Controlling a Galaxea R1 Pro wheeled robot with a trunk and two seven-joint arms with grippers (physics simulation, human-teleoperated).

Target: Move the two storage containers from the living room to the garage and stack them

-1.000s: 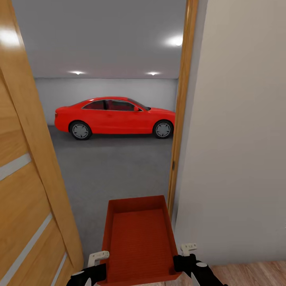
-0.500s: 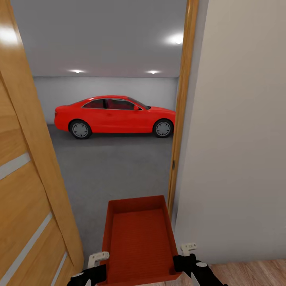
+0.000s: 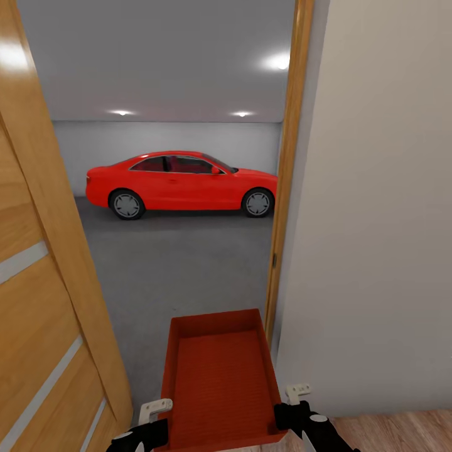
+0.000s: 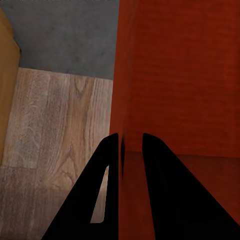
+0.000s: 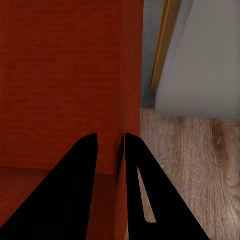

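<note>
both end effectors — left (image 4: 131, 145), right (image 5: 111, 145) — pinch the storage container (image 3: 220, 376) walls.

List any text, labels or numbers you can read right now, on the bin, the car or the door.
None: no readable text anywhere.
Storage container: plain orange-red walls, no label.
Red car: side-on, no plate or badge legible.
Wooden door: only pale stripes, no sign.
</note>
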